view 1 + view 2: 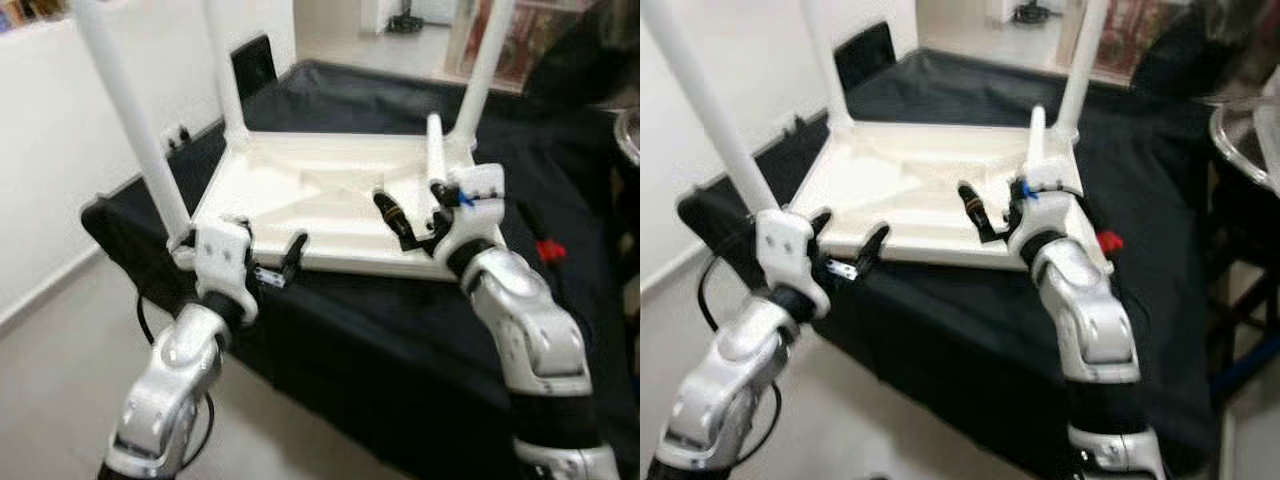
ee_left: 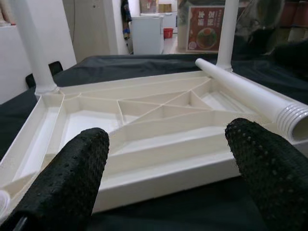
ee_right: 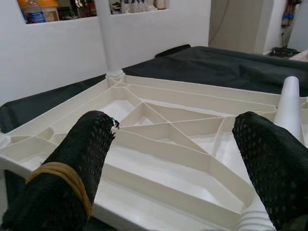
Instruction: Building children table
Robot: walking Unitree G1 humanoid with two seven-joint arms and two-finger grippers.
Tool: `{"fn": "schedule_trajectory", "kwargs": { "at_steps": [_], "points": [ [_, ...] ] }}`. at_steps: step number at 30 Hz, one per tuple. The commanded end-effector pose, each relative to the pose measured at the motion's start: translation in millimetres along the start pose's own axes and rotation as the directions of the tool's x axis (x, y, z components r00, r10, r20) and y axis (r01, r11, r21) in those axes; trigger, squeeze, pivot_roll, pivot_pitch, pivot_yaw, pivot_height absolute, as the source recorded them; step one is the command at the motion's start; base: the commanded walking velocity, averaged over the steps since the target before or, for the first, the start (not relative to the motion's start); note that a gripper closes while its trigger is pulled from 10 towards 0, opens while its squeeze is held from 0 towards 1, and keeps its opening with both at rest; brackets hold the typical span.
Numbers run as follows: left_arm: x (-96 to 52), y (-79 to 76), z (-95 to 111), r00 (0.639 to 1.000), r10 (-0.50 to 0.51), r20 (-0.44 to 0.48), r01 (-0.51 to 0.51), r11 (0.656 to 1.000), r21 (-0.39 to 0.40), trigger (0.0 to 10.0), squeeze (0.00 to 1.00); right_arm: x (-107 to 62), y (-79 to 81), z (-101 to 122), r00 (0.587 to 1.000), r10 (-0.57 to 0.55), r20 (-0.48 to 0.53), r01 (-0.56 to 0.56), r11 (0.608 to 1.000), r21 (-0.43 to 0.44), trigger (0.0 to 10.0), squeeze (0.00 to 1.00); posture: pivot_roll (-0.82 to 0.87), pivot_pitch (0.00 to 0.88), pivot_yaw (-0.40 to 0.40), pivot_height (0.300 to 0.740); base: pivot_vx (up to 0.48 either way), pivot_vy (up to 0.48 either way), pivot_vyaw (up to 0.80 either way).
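Your white children's tabletop (image 1: 320, 190) lies upside down on the black-draped table (image 1: 380, 330), its ribbed underside facing up, with its near edge just inside the table's near edge. Three legs stand upright in its corners: the near-left leg (image 1: 130, 120), the far-left leg (image 1: 225, 70) and the far-right leg (image 1: 488, 65). The fourth leg (image 2: 245, 94) is loose; it lies tilted across the near-right corner of the tabletop, its ribbed threaded end hanging over the near edge beside your right wrist.

Your left pincer (image 1: 272, 262) sits at the near edge of the tabletop, close to the near-left leg. Its fingers (image 2: 72, 178) are spread apart and clasp nothing; the wrist view shows the tabletop's edge between and beyond them.

Your right pincer (image 1: 412, 222) hovers over the near-right part of the tabletop, just beside the loose leg. Its fingers (image 3: 72, 168) are likewise apart, with nothing between them. One finger carries a yellowish band (image 3: 60, 173).

A small red object (image 1: 548, 250) is fixed on your right arm's cable; it is too blurred to identify. A black chair back (image 1: 255, 65) stands against the table's far-left edge.
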State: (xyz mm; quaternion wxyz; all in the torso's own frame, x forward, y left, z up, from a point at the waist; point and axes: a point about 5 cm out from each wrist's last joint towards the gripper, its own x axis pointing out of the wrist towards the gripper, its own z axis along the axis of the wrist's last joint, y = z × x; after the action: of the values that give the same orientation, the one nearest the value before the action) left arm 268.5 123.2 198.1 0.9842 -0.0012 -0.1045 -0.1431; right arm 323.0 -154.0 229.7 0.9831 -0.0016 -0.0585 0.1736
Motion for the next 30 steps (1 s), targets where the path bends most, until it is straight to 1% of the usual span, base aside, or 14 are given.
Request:
{"fn": "schedule_trajectory", "kwargs": {
  "at_steps": [1, 2, 3, 5, 8, 9, 13, 15, 17, 18, 20, 23, 30],
  "points": [
    [-2.2, -3.1, 1, 1.000, -0.011, 0.006, 0.011, 1.000, 0.012, 10.0, 0.00, -1.8, 0.8, 2, 1.000, 0.024, 0.019, -0.023, 1.000, -0.012, 10.0, 0.00, -0.03, 0.102, -0.007, 0.740, 0.315, 0.000, 0.80],
    [-2.2, -3.1, 1, 1.000, -0.011, 0.006, 0.011, 1.000, 0.012, 10.0, 0.00, -1.8, 0.8, 2, 1.000, 0.024, 0.019, -0.023, 1.000, -0.012, 10.0, 0.00, -0.03, 0.102, -0.007, 0.740, 0.315, 0.000, 0.80],
    [-2.8, -4.3, 2, 1.000, -0.015, 0.008, 0.015, 1.000, 0.009, 10.0, 0.00, -2.4, 1.1, 5, 0.999, 0.036, 0.041, -0.036, 0.999, 0.001, 10.0, 0.00, -0.03, 0.102, -0.007, 0.740, 0.315, 0.000, 0.80],
    [-3.3, -7.8, 2, 1.000, -0.028, 0.007, 0.028, 1.000, 0.001, 10.0, 0.00, -2.7, -1.8, 7, 0.999, 0.011, 0.047, -0.011, 1.000, 0.002, 10.0, 0.00, -0.03, 0.101, -0.006, 0.740, 0.319, 0.000, 0.00],
    [-2.6, -11.2, 3, 0.999, -0.036, 0.011, 0.036, 0.999, -0.006, 10.0, 0.00, -2.6, 0.3, 9, 0.997, 0.040, 0.067, -0.041, 0.999, 0.015, 10.0, 0.00, -0.03, 0.101, -0.008, 0.740, 0.337, 0.000, 0.80],
    [-2.1, -13.0, 4, 0.999, -0.040, 0.016, 0.040, 0.999, -0.008, 10.0, 0.00, -1.5, -0.7, 9, 0.998, 0.027, 0.056, -0.027, 1.000, -0.001, 10.0, 0.00, -0.03, 0.100, -0.005, 0.740, 0.337, 0.000, 0.00],
    [-1.1, -15.5, 5, 0.999, -0.047, 0.021, 0.048, 0.999, -0.011, 10.0, 0.00, 0.1, -3.2, 10, 0.999, 0.011, 0.053, -0.011, 1.000, -0.005, 10.0, 0.00, -0.03, 0.102, -0.007, 0.740, 0.337, 0.000, 0.00],
    [-0.8, -16.4, 5, 0.998, -0.050, 0.023, 0.050, 0.999, -0.011, 10.0, 0.00, 0.5, -5.8, 12, 0.998, -0.003, 0.055, 0.004, 1.000, -0.006, 10.0, 0.00, -0.03, 0.102, -0.006, 0.740, 0.337, 0.000, 0.00],
    [0.0, -17.7, 6, 0.998, -0.059, 0.026, 0.059, 0.998, -0.008, 10.0, 0.00, 1.1, -12.2, 16, 0.997, -0.032, 0.063, 0.033, 0.999, -0.018, 10.0, 0.00, -0.04, 0.103, -0.006, 0.740, 0.309, 0.000, 0.00],
    [0.0, -17.7, 6, 0.998, -0.059, 0.026, 0.059, 0.998, -0.008, 10.0, 0.00, 1.1, -12.2, 16, 0.997, -0.032, 0.063, 0.033, 0.999, -0.018, 10.0, 0.00, -0.04, 0.103, -0.006, 0.740, 0.285, 0.000, 0.00],
    [0.9, -20.9, 8, 0.996, -0.085, 0.040, 0.085, 0.996, -0.019, 10.0, 0.00, 2.6, -20.3, 21, 0.996, -0.069, 0.053, 0.072, 0.996, -0.052, 10.0, 0.00, -0.04, 0.105, -0.008, 0.740, 0.000, 0.000, 0.00],
    [1.5, -24.5, 8, 0.992, -0.118, 0.038, 0.118, 0.993, 0.002, 10.0, 0.00, 4.2, -29.4, 29, 0.993, -0.111, 0.040, 0.114, 0.989, -0.097, 10.0, 0.00, -0.04, 0.105, -0.010, 0.740, 0.000, 0.000, 0.00],
    [2.4, -24.5, 11, 0.991, -0.122, 0.063, 0.123, 0.992, -0.009, 10.0, 0.00, 5.0, -33.7, 38, 0.992, -0.111, 0.059, 0.117, 0.988, -0.099, 10.0, 0.00, -0.04, 0.105, -0.012, 0.740, 0.000, 0.000, 0.00]
  ]
}}
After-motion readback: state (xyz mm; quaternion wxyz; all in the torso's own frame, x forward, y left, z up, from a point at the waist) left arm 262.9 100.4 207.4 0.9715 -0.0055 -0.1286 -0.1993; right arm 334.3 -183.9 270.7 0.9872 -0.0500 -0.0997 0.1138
